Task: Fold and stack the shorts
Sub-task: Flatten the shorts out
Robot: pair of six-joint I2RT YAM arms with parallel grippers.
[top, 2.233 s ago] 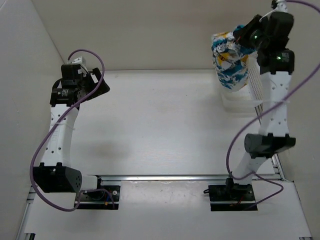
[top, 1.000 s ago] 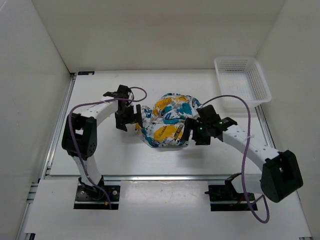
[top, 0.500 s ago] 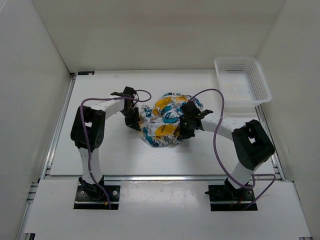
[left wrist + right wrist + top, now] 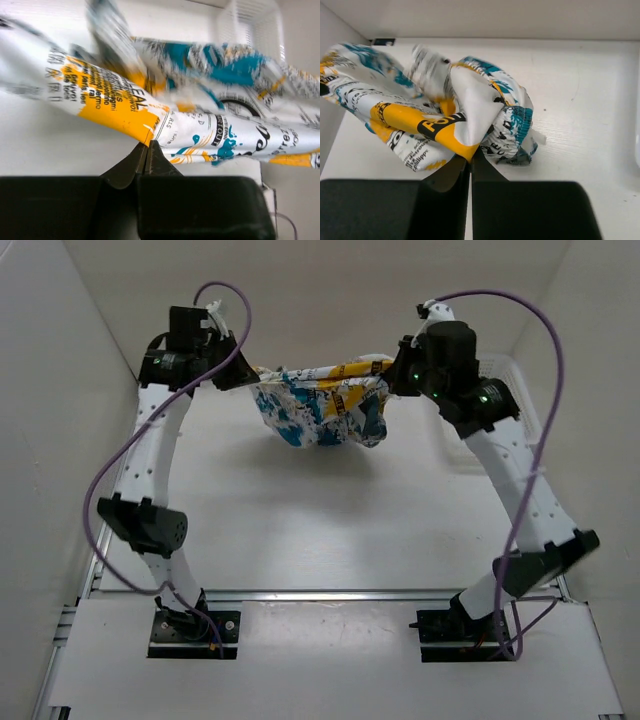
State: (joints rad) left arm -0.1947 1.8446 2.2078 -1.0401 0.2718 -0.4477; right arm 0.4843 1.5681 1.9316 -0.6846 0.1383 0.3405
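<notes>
The shorts point(image 4: 320, 405), white fabric with yellow, teal and black print, hang stretched in the air between my two raised arms, sagging in the middle above the table. My left gripper point(image 4: 243, 375) is shut on their left end; in the left wrist view the fabric point(image 4: 150, 107) runs out of the closed tips of that gripper point(image 4: 146, 146). My right gripper point(image 4: 392, 375) is shut on the right end; in the right wrist view a yellow corner of the shorts point(image 4: 445, 120) is pinched in that gripper point(image 4: 470, 157).
The white mesh basket point(image 4: 505, 390) stands at the back right, mostly hidden behind my right arm; its mesh point(image 4: 255, 25) shows blurred in the left wrist view. White walls enclose the table point(image 4: 320, 530) on left, back and right.
Both grippers have shut on the shorts and lifted them off the table toward the back, pulling the ends apart so the crumpled heap now hangs spread between them.
</notes>
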